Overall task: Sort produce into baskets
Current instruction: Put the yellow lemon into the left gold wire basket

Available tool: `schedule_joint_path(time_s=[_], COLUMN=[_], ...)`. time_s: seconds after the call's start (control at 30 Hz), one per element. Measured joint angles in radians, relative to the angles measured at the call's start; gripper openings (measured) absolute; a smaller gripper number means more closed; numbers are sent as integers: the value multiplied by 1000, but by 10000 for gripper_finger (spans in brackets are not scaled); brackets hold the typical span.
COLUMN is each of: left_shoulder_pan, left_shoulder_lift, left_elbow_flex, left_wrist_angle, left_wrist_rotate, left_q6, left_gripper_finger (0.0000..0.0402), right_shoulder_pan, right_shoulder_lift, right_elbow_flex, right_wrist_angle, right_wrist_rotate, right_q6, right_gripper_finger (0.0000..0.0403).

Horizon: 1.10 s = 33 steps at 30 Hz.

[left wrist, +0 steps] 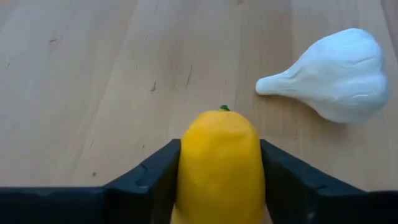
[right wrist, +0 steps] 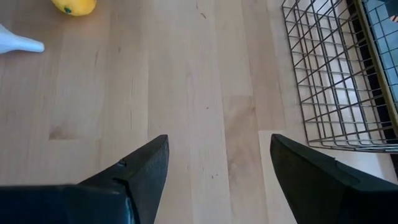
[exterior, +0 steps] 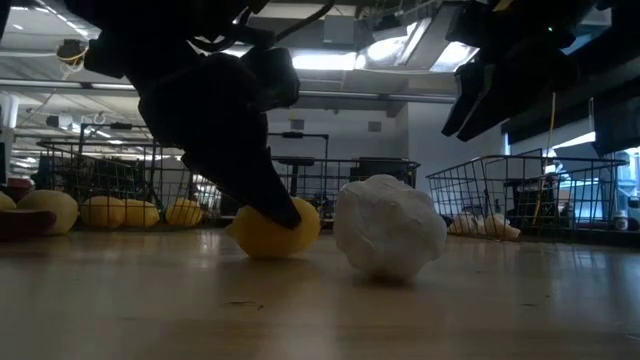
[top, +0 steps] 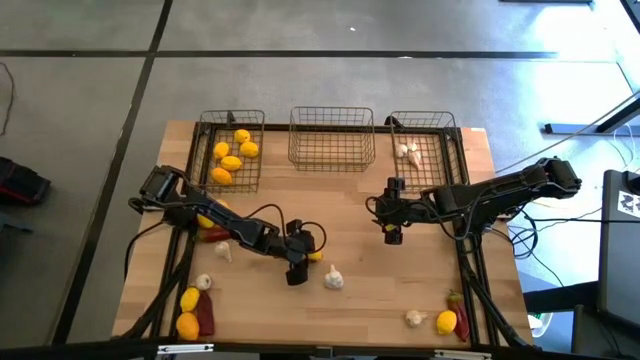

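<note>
Yellow lemon (left wrist: 219,165) sits pinched between the left tool (top: 300,262) fingers, low on the surface (top: 360,300), ready for lifting. A garlic bulb (left wrist: 336,74) lies just beside it; the right tool (top: 392,232) hovers spread and empty

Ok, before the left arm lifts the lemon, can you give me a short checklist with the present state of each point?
1. Left gripper closed on the lemon, one finger at each side: ok.
2. Garlic bulb apart from the lemon, not touching: ok.
3. Lemon already off the table: cannot tell.
4. Left basket holds only lemons, with free room: ok.
5. Right gripper open, empty, away from the left arm's path: ok.
</note>
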Motion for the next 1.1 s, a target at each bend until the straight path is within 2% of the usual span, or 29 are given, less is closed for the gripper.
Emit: schedule_joint_path(time_s=[0.07,0.13,0.27,0.47,0.63,0.83,1.1], left_shoulder_pan=[0,0,0,21,53,131,299], left_shoulder_lift=[-10,-36,-115,-274,-412,-571,-734], left_elbow_flex=[0,0,0,0,0,0,0], left_wrist_angle=[-1,-4,-62,-233,-355,-507,-640], left_wrist_rotate=[0,-2,-40,-140,-183,-258,-387], left_q6=[0,0,17,22,18,18,-12], left_gripper_finger=[160,152,154,176,179,180,181], right_shoulder_pan=[0,0,0,0,0,0,0], right_shoulder_lift=[0,0,0,0,0,0,0], right_elbow_flex=[0,0,0,0,0,0,0], right_wrist_angle=[0,0,0,16,22,18,31], right_wrist_rotate=[0,0,0,28,91,140,209], right_q6=[-1,-1,-1,9,11,11,-1], right_gripper_finger=[276,276,276,276,276,276,276])
